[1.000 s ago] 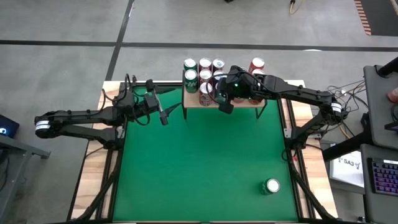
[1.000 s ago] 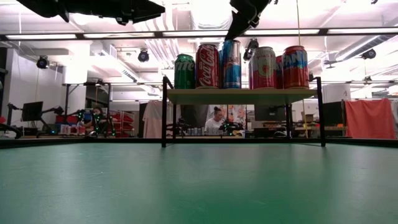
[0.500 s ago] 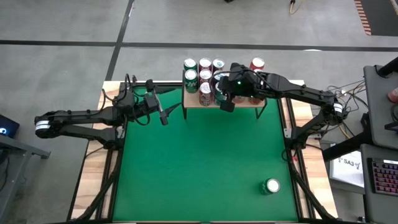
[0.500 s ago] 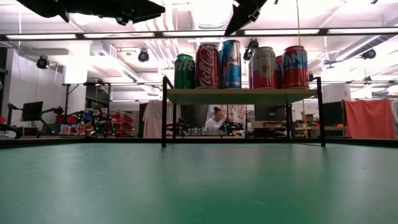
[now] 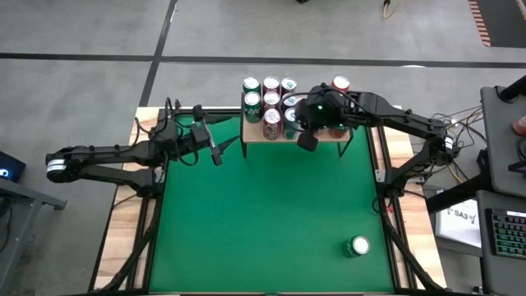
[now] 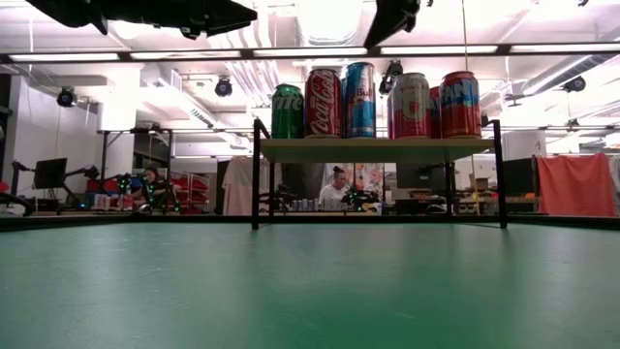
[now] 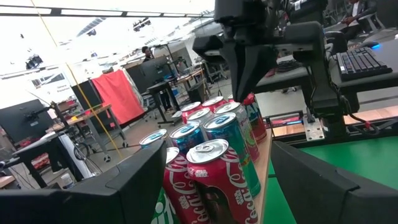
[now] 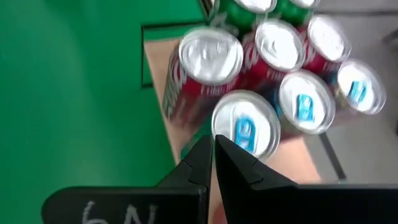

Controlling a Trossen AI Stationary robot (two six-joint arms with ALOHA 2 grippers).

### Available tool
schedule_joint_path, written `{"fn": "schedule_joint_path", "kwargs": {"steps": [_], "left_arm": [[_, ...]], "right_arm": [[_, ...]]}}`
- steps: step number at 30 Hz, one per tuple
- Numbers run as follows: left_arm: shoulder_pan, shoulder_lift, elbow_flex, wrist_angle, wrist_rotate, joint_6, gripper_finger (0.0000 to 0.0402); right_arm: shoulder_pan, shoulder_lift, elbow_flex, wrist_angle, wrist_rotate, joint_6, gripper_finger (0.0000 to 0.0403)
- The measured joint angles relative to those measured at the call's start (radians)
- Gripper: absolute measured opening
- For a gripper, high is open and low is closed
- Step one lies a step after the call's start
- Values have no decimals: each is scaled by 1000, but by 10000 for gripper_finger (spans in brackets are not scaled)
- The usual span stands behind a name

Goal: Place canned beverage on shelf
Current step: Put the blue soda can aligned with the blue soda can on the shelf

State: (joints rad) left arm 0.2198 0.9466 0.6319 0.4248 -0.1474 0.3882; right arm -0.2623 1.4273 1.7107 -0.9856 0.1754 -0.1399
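The shelf (image 5: 333,136), a wooden board on thin black legs (image 6: 378,149), stands at the table's far edge. Several upright cans (image 5: 271,103) crowd its top. One more can (image 5: 359,245) stands upright on the green table near the front right corner. My right gripper (image 8: 212,152) is shut and empty. It hangs above the shelf's near edge, tipped downward over a silver-topped can with a blue tab (image 8: 245,127), and shows at the top of the low view (image 6: 380,34). My left gripper (image 5: 216,156) waits open and empty left of the shelf, pointing at the cans (image 7: 219,152).
The table's green surface (image 5: 263,214) lies bare between the shelf and the lone can. Wooden side rails (image 5: 123,214) and black frame struts run along both table edges. A desk with a keyboard (image 5: 505,230) stands beyond the right edge.
My right gripper, still shut, has risen a little above the can tops and drifted slightly toward the table's right edge. The cans on the shelf have stayed put.
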Motion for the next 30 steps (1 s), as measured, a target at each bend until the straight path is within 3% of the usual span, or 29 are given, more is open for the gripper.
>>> {"fn": "schedule_joint_path", "kwargs": {"steps": [15,30], "left_arm": [[0,0,0,0,0,0,274],[0,0,0,0,0,-1,274]], "right_arm": [[-46,0,-10,-61,86,17,12],[-85,2,-23,-6,79,-9,12]]}}
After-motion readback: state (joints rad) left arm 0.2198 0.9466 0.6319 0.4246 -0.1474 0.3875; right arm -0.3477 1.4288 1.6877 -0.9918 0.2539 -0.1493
